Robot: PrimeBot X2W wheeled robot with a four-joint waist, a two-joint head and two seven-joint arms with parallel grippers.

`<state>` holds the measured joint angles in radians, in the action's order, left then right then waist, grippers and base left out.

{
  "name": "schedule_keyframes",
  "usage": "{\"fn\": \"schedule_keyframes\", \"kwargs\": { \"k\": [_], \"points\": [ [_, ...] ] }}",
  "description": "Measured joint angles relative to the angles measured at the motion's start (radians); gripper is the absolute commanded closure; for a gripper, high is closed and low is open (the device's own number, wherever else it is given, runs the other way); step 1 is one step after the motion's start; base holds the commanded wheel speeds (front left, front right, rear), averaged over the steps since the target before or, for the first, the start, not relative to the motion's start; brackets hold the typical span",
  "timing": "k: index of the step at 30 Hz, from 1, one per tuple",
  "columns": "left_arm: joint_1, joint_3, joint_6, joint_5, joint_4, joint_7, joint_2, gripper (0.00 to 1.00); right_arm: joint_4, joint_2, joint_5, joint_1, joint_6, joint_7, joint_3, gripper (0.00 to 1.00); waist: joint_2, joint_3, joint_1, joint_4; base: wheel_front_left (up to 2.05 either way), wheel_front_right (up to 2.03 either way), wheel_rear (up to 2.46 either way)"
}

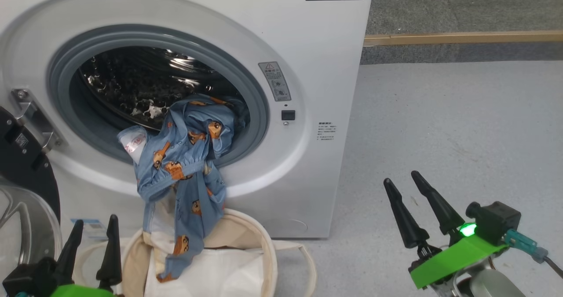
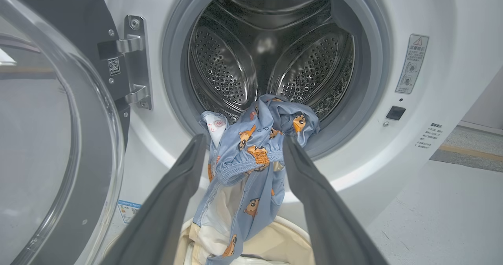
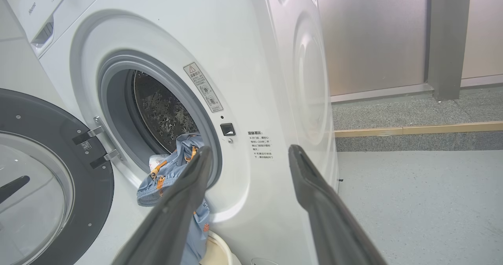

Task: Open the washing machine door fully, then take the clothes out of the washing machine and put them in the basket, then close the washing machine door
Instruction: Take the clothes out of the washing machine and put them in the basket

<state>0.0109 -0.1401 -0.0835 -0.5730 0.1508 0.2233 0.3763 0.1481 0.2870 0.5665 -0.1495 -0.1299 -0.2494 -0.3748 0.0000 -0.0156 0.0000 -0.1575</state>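
Note:
The white washing machine (image 1: 308, 68) stands with its black-rimmed glass door (image 1: 22, 191) swung wide to the left. The light blue bear-print clothes (image 1: 189, 156) hang over the grey drum ring, their lower end drooping into the cream basket (image 1: 264, 244) below. In the left wrist view the clothes (image 2: 251, 151) lie ahead between my fingers, apart from them. My left gripper (image 1: 96, 231) is open, low beside the basket. My right gripper (image 1: 402, 180) is open over the floor right of the machine, holding nothing. The right wrist view shows the door (image 3: 59, 186), the clothes (image 3: 173, 174) and the basket rim (image 3: 220, 249).
A white cloth (image 1: 220, 270) lies in the basket. Grey floor (image 1: 462, 134) stretches to the right of the machine, ending at a raised step with a wooden edge strip (image 1: 462, 37). The steel drum (image 2: 271, 57) is otherwise bare inside.

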Motion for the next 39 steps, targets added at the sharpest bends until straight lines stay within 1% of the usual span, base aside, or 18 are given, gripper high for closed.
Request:
{"fn": "schedule_keyframes", "kwargs": {
  "k": [14, 16, 19, 23, 28, 33, 35, 39],
  "points": [
    [-0.006, 0.003, 0.002, -0.013, 0.021, -0.001, 0.006, 0.0, 0.0, 0.0, 0.0, 0.0, 0.0, 0.0, 0.008, 0.0, 0.0, 0.007, 0.0, -0.002, 0.0, 0.0, 0.0],
    [0.003, 0.0, 0.007, -0.013, 0.033, -0.001, 0.006, 0.0, 0.0, 0.0, 0.0, 0.0, 0.0, 0.0, 0.01, 0.0, 0.0, 0.009, 0.0, -0.003, 0.0, 0.0, 0.0],
    [0.03, -0.009, 0.024, -0.031, 0.067, -0.012, 0.005, 0.0, 0.0, 0.0, 0.0, 0.0, 0.0, 0.0, 0.012, 0.0, 0.0, 0.015, 0.0, -0.002, 0.0, 0.0, 0.0],
    [0.092, -0.042, 0.056, -0.033, 0.161, -0.029, -0.003, 0.0, -0.002, 0.0, 0.0, -0.001, 0.0, 0.0, 0.011, 0.0, 0.0, 0.027, 0.0, 0.0, 0.0, 0.0, 0.0],
    [0.196, -0.077, 0.1, -0.037, 0.333, -0.038, -0.033, 0.0, -0.013, 0.0, 0.0, -0.01, 0.0, 0.0, 0.011, 0.0, 0.0, 0.053, 0.0, -0.008, 0.0, 0.0, 0.0],
    [0.315, -0.087, 0.165, -0.084, 0.522, -0.042, -0.073, 0.0, -0.019, 0.001, -0.001, -0.015, 0.0, 0.0, 0.017, 0.0, 0.0, 0.102, 0.0, -0.018, 0.0, 0.0, 0.0],
    [0.371, -0.097, 0.18, -0.085, 0.593, -0.041, -0.085, 0.0, -0.026, 0.001, -0.001, -0.026, 0.0, 0.0, 0.024, 0.0, 0.0, 0.126, 0.0, -0.022, 0.0, 0.0, 0.0],
    [0.492, -0.112, 0.197, -0.084, 0.722, -0.026, -0.089, 0.0, -0.044, 0.002, -0.002, -0.063, 0.0, 0.0, 0.033, 0.0, 0.0, 0.175, 0.0, -0.029, 0.0, 0.0, 0.0]
  ]
}}
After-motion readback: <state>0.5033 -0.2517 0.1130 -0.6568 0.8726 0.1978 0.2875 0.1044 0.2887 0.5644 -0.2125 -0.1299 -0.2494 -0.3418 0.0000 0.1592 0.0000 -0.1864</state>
